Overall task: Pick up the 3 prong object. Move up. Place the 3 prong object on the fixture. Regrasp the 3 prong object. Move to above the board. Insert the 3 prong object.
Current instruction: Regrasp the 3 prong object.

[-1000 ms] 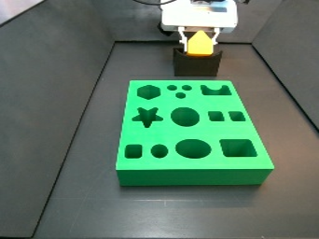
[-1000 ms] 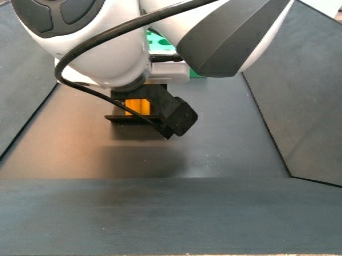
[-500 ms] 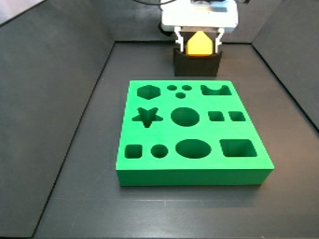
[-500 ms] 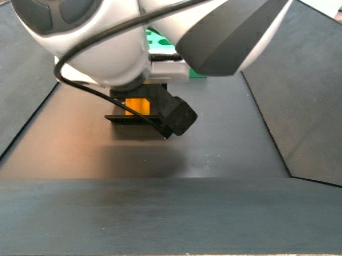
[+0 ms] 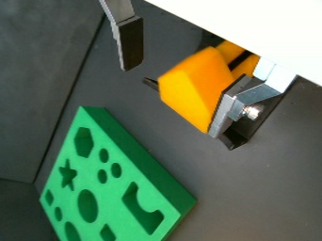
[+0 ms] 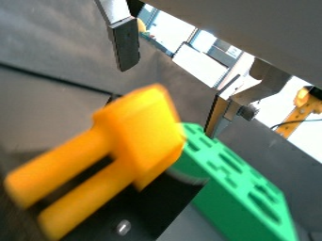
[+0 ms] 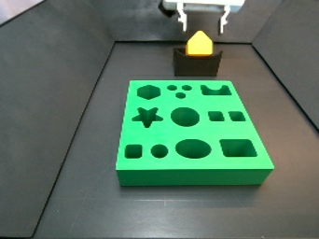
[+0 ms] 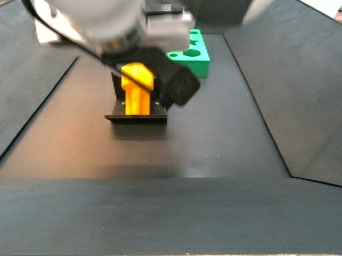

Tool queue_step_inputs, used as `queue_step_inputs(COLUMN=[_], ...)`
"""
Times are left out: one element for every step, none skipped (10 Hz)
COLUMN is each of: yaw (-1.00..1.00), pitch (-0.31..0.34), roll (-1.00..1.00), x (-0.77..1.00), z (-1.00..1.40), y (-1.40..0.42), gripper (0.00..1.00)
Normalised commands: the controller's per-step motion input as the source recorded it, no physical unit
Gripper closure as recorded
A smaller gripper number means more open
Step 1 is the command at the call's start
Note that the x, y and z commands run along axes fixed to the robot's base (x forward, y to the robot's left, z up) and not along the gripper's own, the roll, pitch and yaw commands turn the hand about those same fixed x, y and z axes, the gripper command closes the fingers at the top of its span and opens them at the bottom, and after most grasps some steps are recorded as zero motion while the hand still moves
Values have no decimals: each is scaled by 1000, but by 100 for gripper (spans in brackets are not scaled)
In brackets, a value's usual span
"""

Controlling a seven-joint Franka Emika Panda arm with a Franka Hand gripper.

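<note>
The orange-yellow 3 prong object (image 7: 199, 44) leans at a slant in the notch of the dark fixture (image 7: 197, 64) at the back of the floor, and shows as well from a side view (image 8: 135, 84). My gripper (image 7: 204, 16) hangs open just above it, its fingers spread wider than the piece and not touching it. In both wrist views the piece (image 5: 195, 89) (image 6: 126, 141) lies below and between the silver fingers (image 5: 128, 42), with a clear gap on one side. The green board (image 7: 196, 131) lies in front of the fixture.
Dark raised walls (image 7: 81, 103) line both sides of the floor. The robot's white and black wrist (image 8: 120, 25) fills the top of a side view. The board's cutouts (image 5: 94, 188) show in a wrist view.
The gripper, which was down around the 3 prong object at the fixture, has lifted straight up. The piece stays in the fixture's notch.
</note>
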Motion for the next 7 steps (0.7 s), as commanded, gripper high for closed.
queue_step_inputs(yaw=[-49, -56, -57, 5, 5, 5, 4], pitch=[75, 57, 52, 50, 49, 35, 26], roll=[29, 26, 24, 1000, 1000, 1000, 1000], x=[-31, -28, -27, -116, -108, -115, -108], z=[701, 439, 307, 746, 708, 542, 271], y=[15, 14, 14, -815, -796, -631, -416], gripper=[0, 0, 0, 0, 0, 0, 0])
